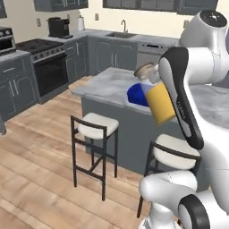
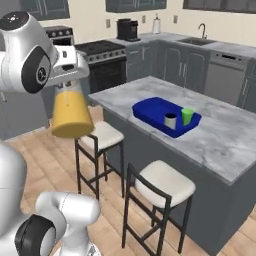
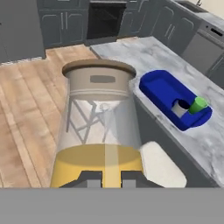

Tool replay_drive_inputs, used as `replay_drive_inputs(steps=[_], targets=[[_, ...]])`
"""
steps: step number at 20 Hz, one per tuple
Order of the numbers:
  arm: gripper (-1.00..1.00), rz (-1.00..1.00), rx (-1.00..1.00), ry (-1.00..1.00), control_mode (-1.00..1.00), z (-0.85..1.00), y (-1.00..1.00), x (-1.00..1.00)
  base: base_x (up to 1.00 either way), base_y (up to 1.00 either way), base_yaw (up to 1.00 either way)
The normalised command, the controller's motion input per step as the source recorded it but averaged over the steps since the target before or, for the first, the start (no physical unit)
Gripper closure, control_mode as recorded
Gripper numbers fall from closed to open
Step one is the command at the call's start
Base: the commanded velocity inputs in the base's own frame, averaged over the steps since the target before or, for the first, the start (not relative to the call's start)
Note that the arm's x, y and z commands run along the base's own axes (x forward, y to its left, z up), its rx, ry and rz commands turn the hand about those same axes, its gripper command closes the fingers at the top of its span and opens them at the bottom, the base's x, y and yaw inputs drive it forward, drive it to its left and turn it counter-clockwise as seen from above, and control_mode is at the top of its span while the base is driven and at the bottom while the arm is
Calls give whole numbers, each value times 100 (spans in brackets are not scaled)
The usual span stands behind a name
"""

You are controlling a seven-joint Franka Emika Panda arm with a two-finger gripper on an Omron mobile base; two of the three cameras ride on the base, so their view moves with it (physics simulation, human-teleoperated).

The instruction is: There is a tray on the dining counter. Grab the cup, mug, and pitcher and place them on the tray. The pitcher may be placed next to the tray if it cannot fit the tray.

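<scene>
Two of three in, pitcher being carried over.

The tool (image 3: 105,177) is clamping the pitcher (image 3: 99,131), jaws pinched on it near the yellow base; the pitcher is hanging in the air over the floor by the stools (image 2: 100,135), short of the desk (image 2: 220,135). Beyond it, cup (image 2: 187,116) and mug (image 2: 170,120) are sitting side by side in the tray (image 2: 150,111), at its right-hand end, on the desk. Judging by that, approx. two thirds is done; what's remaining is getting the pitcher onto the tray's free end, or next to it if it won't fit.
</scene>
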Motion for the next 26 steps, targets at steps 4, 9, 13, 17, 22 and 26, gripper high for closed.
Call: replay_drive_inputs(steps=[4, 9, 13, 17, 22, 26], targets=[[100, 0, 0, 0, 100, 0, 0, 0, 36, 63, -52], [100, 0, 0, 0, 100, 0, 0, 0, 22, 66, -54], [100, 0, 0, 0, 100, 0, 0, 0, 42, 66, -54], [100, 0, 0, 0, 100, 0, 0, 0, 42, 78, -50], [100, 0, 0, 0, 100, 0, 0, 0, 61, 67, -45], [100, 0, 0, 0, 100, 0, 0, 0, 91, 18, -32]])
